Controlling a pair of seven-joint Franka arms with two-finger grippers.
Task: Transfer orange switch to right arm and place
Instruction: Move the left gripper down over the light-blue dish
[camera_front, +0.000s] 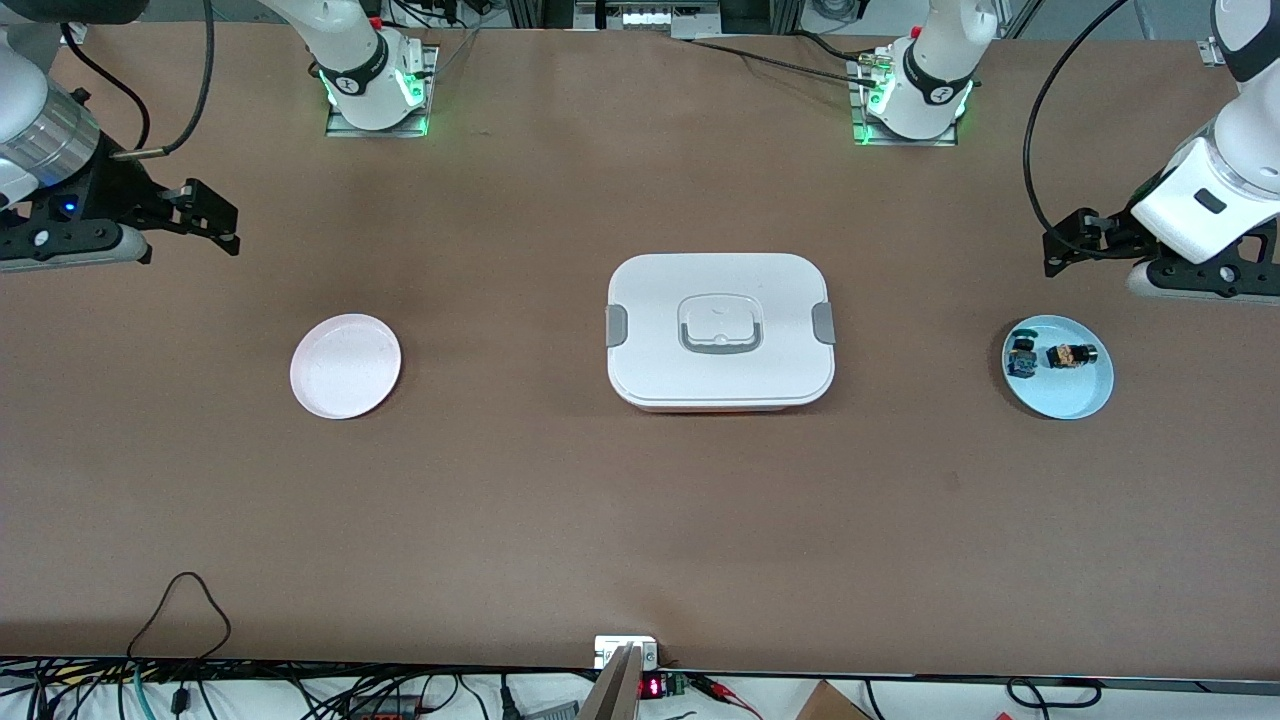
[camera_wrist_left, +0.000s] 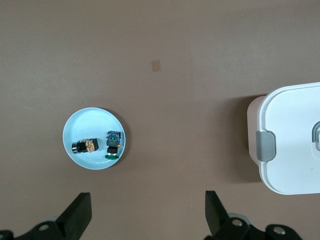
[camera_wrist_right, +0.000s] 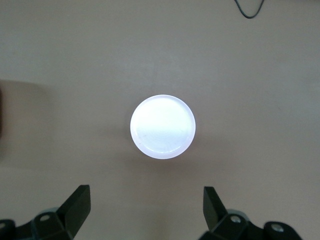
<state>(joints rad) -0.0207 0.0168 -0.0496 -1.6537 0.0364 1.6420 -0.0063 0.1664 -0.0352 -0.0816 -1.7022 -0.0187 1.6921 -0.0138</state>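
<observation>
My left gripper hangs above the bench, fingers spread wide and empty; the orange switch lies in the blue dish just ahead of them, beside a blue-and-green component; my right gripper, fingers equally apart, moves high above the bench near the white plate; a lidded white box sits mid-bench.

Orange switch w/ blue-green component on blue plate; white lidded box mid-table; pink plate.
</observation>
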